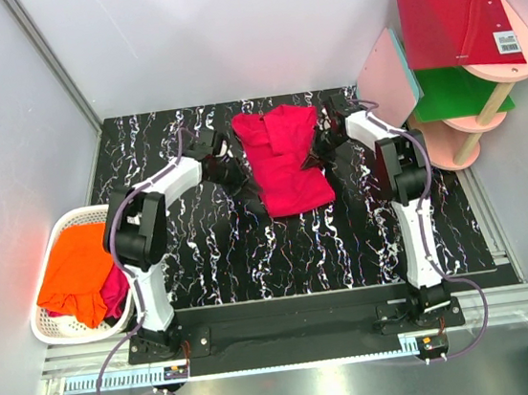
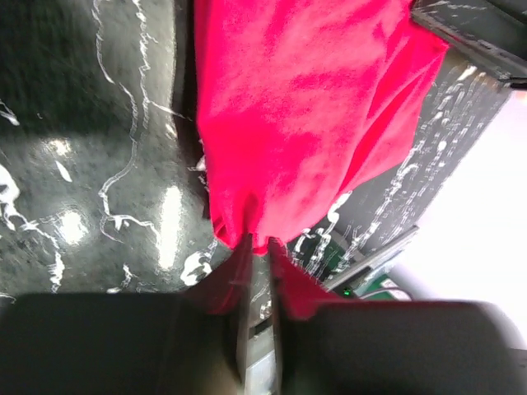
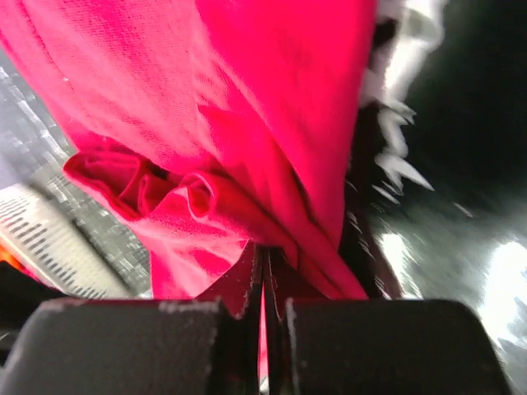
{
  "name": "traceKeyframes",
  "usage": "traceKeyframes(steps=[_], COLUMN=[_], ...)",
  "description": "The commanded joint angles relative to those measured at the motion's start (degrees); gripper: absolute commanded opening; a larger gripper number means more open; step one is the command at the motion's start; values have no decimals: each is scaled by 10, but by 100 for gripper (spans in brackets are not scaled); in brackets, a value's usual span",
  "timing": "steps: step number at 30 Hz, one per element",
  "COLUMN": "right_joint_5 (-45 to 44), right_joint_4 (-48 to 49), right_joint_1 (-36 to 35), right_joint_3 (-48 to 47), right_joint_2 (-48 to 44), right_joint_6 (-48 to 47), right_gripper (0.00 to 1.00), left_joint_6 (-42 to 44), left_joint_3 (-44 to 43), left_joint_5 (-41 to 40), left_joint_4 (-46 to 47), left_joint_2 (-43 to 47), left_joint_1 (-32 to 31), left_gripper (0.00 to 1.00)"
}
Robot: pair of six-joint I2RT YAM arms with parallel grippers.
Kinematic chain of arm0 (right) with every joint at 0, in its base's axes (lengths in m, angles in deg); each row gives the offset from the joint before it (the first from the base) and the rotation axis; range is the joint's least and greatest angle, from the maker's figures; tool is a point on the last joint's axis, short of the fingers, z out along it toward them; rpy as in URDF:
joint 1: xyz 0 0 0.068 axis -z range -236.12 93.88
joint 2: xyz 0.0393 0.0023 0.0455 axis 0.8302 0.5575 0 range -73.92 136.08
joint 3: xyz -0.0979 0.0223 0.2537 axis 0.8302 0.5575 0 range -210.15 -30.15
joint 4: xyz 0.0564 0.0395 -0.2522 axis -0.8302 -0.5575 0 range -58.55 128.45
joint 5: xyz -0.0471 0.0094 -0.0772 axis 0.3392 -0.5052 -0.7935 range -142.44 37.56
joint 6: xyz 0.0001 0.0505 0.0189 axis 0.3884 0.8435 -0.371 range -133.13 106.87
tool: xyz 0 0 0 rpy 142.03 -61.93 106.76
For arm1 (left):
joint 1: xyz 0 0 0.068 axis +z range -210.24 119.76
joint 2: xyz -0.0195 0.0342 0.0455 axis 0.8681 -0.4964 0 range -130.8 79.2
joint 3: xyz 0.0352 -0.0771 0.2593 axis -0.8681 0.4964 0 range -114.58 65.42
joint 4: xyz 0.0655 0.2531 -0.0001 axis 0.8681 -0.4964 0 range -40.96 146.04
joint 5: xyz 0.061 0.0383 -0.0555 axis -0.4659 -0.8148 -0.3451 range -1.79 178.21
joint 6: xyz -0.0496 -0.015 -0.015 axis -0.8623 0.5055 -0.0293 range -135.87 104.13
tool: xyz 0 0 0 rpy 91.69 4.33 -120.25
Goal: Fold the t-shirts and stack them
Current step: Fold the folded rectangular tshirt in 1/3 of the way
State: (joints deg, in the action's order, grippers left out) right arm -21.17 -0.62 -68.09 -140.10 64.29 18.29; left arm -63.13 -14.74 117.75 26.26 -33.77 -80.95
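1. Nearest, at 8 o'clock off the table [image 1: 252, 257], the white basket [image 1: 74, 216] holds the orange t-shirt [image 1: 78, 267] and a second crimson shirt [image 1: 116, 291]. Those wait; the job in hand looks like folding the one already laid out.
2. The left gripper [image 2: 258, 251] is slightly open, holding no cloth, at the 9 o'clock edge of the crimson t-shirt [image 1: 284, 166]. Its fingers sit clear of the tabletop.
3. The right gripper [image 3: 263, 259] is closed tight on the 3 o'clock edge. Here the fabric is bunched and rolled just ahead of the fingers.
4. The shirt lies mostly flat toward 12 o'clock of the table's middle, one part already doubled over at the top.
5. Judgement: once both grippers hold cloth, move both arms together at an even height, so the cloth stays taut and neither pinch slips.
6. Before laying it down, ease out the bunching at 3 o'clock, or the crease will be lumpy.
7. Let go only once the edges lie square.
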Motion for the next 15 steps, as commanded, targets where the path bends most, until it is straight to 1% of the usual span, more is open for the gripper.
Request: traceKeyframes(steps=[1, 2, 3, 4, 5, 6, 8, 10, 11, 12, 15], right_joint_5=[-89, -89, -88, -89, -89, -86, -68, -55, -54, -55, -46], right_joint_4=[-23, -13, -8, -3, 7, 11, 15, 17, 17, 20, 41], right_joint_1=[1, 1, 2, 1, 2, 3, 11, 21, 24, 26, 37], right_joint_3=[32, 52, 64, 77, 106, 120, 168, 203, 242, 263, 351], right_joint_2=[-79, -97, -138, -161, -184, -226, -264, -310, -323, -346, -369], right_joint_6=[-38, -44, -51, -68, -75, -79, -75, -60, -57, -53, -36], right_gripper=[0, 1, 4, 19, 31, 42, 75, 88, 99, 100, 100], left_joint_6=[-6, -5, -7, -13, -18, -24, -43, -50, -51, -52, -69], left_joint_3=[14, 19, 33, 42, 53, 74, 93, 112, 116, 121, 125], left_joint_5=[23, 20, 17, 16, 17, 21, 35, 38, 41, 45, 61], left_joint_4=[30, 33, 36, 42, 60, 71, 96, 107, 117, 123, 165], left_joint_2=[48, 52, 58, 69, 73, 77, 74, 62, 57, 50, 26], left_joint_1=[-4, -4, -4, -4, -5, -5, -7, -14, -22, -26, -44], left_gripper=[59, 69, 90, 99, 99, 99, 99, 99, 99, 99, 98])
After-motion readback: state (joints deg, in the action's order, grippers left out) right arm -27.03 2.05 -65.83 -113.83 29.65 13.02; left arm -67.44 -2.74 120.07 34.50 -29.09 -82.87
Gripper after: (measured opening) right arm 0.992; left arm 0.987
